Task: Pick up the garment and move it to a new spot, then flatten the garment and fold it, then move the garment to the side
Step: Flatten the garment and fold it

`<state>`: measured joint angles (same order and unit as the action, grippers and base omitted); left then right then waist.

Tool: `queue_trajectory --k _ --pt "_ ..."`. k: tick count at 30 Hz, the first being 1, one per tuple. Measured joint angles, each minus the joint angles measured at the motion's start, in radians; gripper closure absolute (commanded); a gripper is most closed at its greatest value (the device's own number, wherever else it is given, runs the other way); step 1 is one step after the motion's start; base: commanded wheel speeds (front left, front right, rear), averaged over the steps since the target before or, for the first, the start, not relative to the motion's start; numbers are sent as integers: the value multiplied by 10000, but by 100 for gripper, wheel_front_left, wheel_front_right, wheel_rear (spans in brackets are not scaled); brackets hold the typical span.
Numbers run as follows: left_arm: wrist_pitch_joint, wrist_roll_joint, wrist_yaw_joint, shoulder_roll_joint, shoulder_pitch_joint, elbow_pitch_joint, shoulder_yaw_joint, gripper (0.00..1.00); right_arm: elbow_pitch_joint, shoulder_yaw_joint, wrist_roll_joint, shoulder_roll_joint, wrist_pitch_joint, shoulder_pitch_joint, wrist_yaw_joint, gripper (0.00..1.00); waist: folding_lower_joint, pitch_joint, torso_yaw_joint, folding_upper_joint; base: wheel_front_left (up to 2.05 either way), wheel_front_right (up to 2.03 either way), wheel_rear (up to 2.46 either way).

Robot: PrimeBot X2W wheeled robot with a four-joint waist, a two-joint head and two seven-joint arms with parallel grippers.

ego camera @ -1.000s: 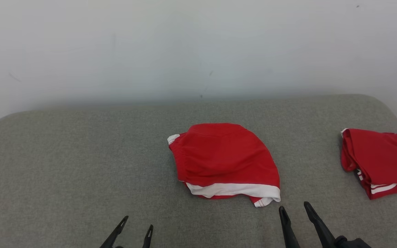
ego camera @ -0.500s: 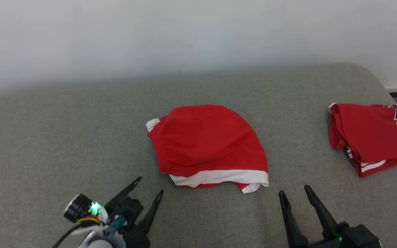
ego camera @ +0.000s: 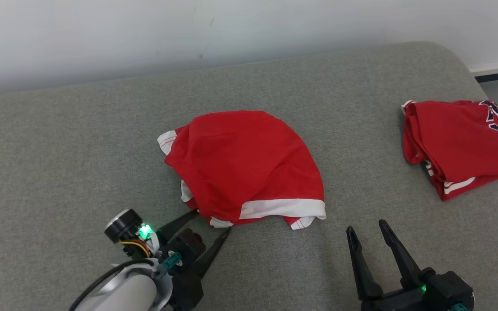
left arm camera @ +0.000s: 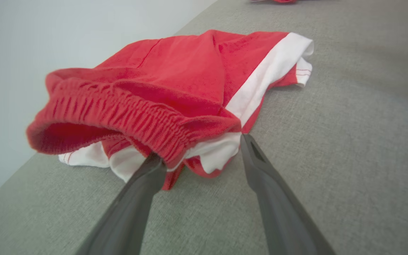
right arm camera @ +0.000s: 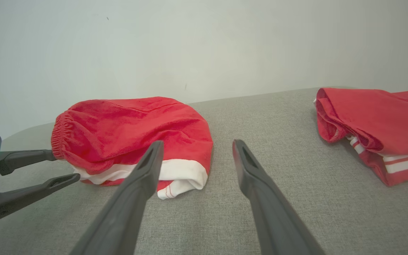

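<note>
Shorts [ego camera: 244, 164], red with white hem, lie bunched on the cushion [ego camera: 80, 142] (grey, about its middle). My left gripper [ego camera: 211, 220] is spread wide around their near waistband corner, maybe touching it, not clamped. Right gripper [ego camera: 366, 225] gapes empty near the hem. Folded red jersey [ego camera: 461, 142] lies well apart.

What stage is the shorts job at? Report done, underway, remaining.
Done: nothing; the red shorts lie bunched on the grey cushion. Underway: the left gripper, open, brackets their waistband edge, not closed; the right gripper hovers open, apart. Remaining: lift, relocate, flatten, fold, set aside.
</note>
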<state>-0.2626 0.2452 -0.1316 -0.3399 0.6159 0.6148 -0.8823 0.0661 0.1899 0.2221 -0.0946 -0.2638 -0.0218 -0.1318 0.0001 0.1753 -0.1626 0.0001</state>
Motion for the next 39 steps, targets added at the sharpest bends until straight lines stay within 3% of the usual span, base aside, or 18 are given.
queue_trajectory --k 1,2,3,7,12,20,26,33,36,39 --pt "0 205 0 -102 83 -180 -364 54 19 2 0 12 0 -1 0 0 0 0 -34 0 0 0 0" --pt "2 462 0 -180 174 -372 -654 69 44 -4 0 29 -2 -1 0 0 0 -15 -57 0 0 0 0" --pt "2 679 0 -265 297 -589 -966 100 67 4 0 44 -2 -4 0 0 0 -47 -73 1 0 0 0" --pt "2 1501 -2 -535 796 -1375 -1808 100 125 42 6 109 -2 -65 0 0 -1 -233 -120 0 0 0 0" --pt "2 3356 0 -460 1441 -2033 -1965 100 192 109 50 163 -2 -159 0 0 -1 -548 -178 0 0 0 0" --pt "988 6805 0 -104 3105 -2767 -1187 100 301 213 148 242 -2 -253 0 0 -2 -1099 -391 -1 0 0 0" --pt "1655 8201 12 123 3934 -2658 -403 100 328 205 221 284 0 -398 0 0 -2 -1350 -687 0 0 0 0" --pt "2529 9428 1018 731 4613 -1998 430 100 337 109 228 318 -2 -430 0 0 -2 -1475 -889 -1 0 0 0" --pt "2924 9453 1536 617 4516 -1476 360 100 349 123 230 349 -2 -413 0 0 -2 -1480 -888 -1 0 0 0" --pt "3244 9866 1760 345 3810 -886 374 100 359 192 249 378 -2 -368 0 0 -2 -1470 -928 -1 0 0 0"
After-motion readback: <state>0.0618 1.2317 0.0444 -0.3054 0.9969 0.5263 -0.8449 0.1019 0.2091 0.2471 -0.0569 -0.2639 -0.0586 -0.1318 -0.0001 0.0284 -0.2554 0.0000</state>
